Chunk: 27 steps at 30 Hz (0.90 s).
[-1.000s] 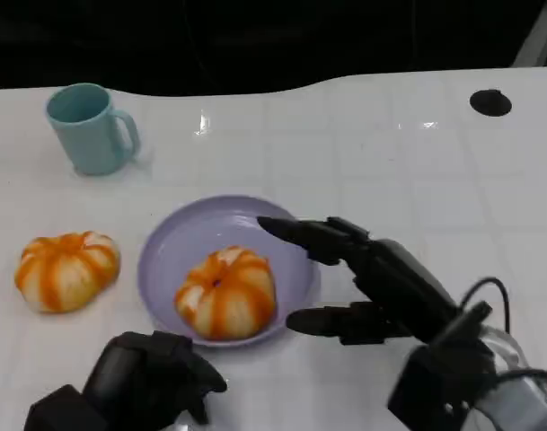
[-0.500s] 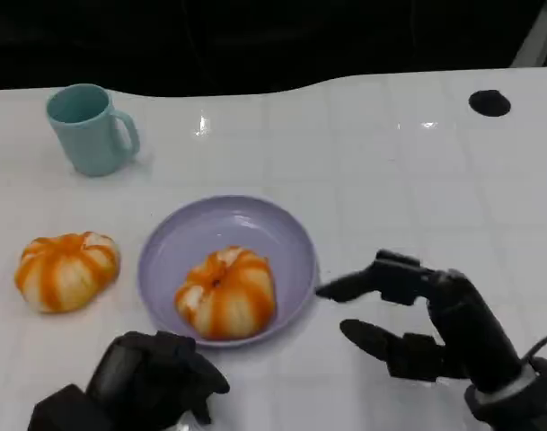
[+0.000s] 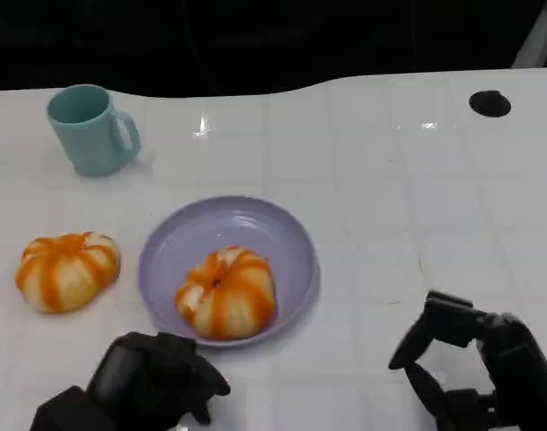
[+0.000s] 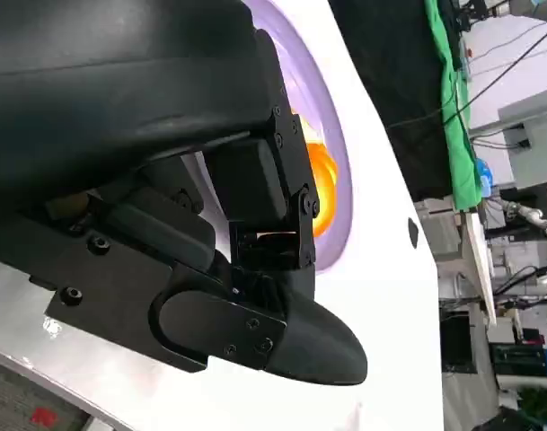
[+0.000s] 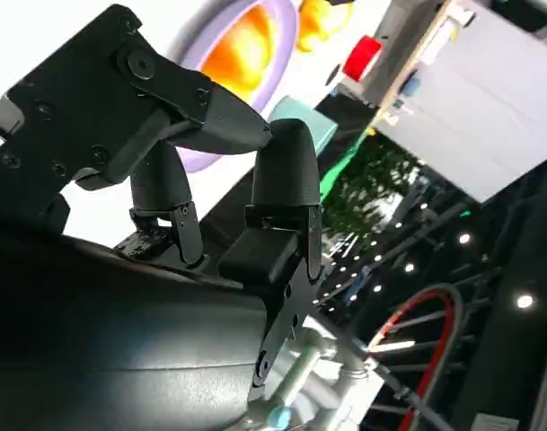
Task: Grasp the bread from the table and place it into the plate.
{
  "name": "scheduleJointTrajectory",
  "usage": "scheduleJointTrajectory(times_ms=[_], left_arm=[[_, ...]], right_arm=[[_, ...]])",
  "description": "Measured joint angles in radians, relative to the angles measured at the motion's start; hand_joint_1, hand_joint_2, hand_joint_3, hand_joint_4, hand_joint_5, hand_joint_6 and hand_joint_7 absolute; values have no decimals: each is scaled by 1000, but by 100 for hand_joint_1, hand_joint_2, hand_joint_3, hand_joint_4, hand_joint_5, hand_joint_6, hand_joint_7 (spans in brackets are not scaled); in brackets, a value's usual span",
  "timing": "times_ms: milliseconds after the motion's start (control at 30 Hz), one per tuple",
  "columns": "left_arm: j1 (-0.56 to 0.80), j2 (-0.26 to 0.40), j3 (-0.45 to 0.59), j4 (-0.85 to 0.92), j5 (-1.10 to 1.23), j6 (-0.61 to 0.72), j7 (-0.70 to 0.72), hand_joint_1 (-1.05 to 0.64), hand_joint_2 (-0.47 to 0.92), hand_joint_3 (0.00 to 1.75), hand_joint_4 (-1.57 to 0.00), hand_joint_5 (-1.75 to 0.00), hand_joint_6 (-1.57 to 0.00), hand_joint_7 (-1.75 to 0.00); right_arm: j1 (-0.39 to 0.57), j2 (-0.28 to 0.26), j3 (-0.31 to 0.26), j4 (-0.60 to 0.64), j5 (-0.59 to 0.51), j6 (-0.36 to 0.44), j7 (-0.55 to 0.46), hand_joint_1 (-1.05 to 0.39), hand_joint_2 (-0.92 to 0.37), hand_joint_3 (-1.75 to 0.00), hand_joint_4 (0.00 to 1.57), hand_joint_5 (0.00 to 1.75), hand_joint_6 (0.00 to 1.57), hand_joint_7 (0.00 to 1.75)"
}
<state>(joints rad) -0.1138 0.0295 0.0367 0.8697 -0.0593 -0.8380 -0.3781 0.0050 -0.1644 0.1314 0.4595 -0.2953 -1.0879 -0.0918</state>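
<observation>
Left robot hand (image 3: 152, 377), fingers curled on nothing, lies nearer the desk bread (image 3: 66, 269) than the closed right robot hand (image 3: 471, 368).

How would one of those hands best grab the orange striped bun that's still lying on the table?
Probably from above, fingers spread around the round sides of the bread. It sits flat and domed, with bare table around it, so nothing blocks a top grasp. The left hand lies nearer it than the right hand.

One bread (image 3: 225, 293) sits in the plate (image 3: 291, 241) (another (image 3: 66, 270) lies beside it)
</observation>
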Motion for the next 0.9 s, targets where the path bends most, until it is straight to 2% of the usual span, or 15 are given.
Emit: scheduleJointTrajectory(times_ms=[167, 300, 900], left_arm=[[0, 2, 0, 2, 0, -2, 0, -105, 92, 18, -123, -113, -140, -51], [0, 6, 0, 2, 0, -6, 0, -105, 92, 19, -123, -113, -140, -52], [-8, 20, 14, 41, -23, -34, -12, -105, 92, 19, -122, -116, -140, -54]], right_arm=[[7, 2, -24, 18, -30, -43, -20, -25, -34, -131, 71, 164, 70, 143], [5, 4, -40, 47, -55, -46, -45, -27, -33, -132, 74, 164, 71, 145], [-54, 8, -43, 172, -164, -80, -155, -30, -38, -118, 74, 162, 72, 140]])
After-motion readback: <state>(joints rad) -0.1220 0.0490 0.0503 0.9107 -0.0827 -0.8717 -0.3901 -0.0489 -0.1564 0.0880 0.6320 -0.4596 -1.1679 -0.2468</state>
